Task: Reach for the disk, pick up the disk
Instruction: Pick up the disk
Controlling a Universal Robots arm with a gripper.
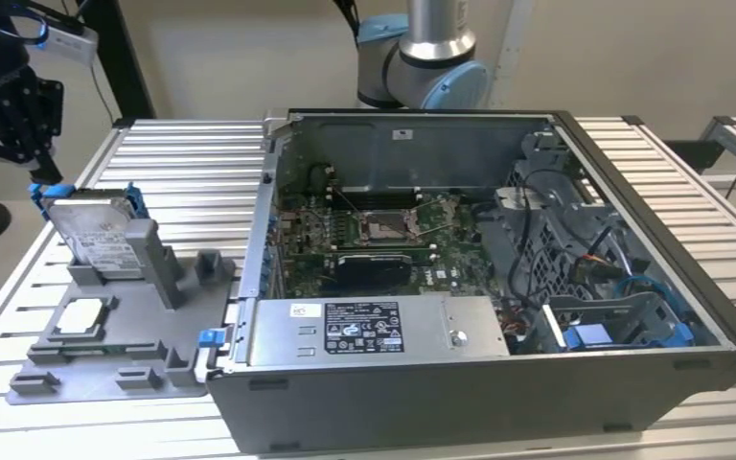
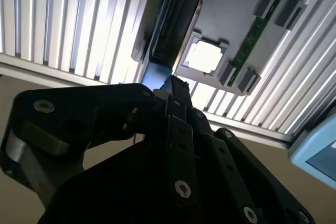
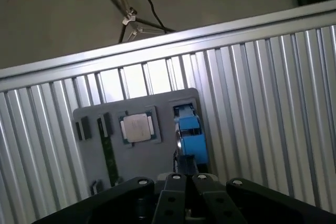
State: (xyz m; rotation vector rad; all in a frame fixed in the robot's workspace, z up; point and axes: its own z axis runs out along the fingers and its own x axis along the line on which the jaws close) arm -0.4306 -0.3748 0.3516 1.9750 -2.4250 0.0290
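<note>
Item: disk [image 1: 103, 235], silver-grey drive with white label, framed by a blue bracket [image 1: 43, 195]. It is standing on edge and leaning in the slot of a grey fixture [image 1: 150, 369]. The fixture is lying on the ribbed tabletop [image 1: 176, 163], at the exterior view's left of the open computer case [image 1: 471, 402]. The disk's long axis is rising out of the fixture, so its bracketed upper end is pointing toward the gripper [image 1: 49, 178]. The gripper is hanging over that upper end, with its tip touching the bracket's corner; the disk is therefore lying directly below and ahead of the jaws, with its thin edge facing them. In the second wrist view the disk [image 2: 176, 19] is showing edge-on beyond the gripper [image 2: 173, 81]. In the first wrist view the blue bracket [image 3: 190, 132] is running straight out from the gripper [image 3: 182, 160]. Jaws: drawn narrow, and judged to be pinching the bracket's upper edge, though the contact itself is partly hidden. The disk's lower end is sitting in the fixture, not yet lifted. Also present: a small white-topped square part [image 1: 83, 316], resting in the fixture just beside the disk.
</note>
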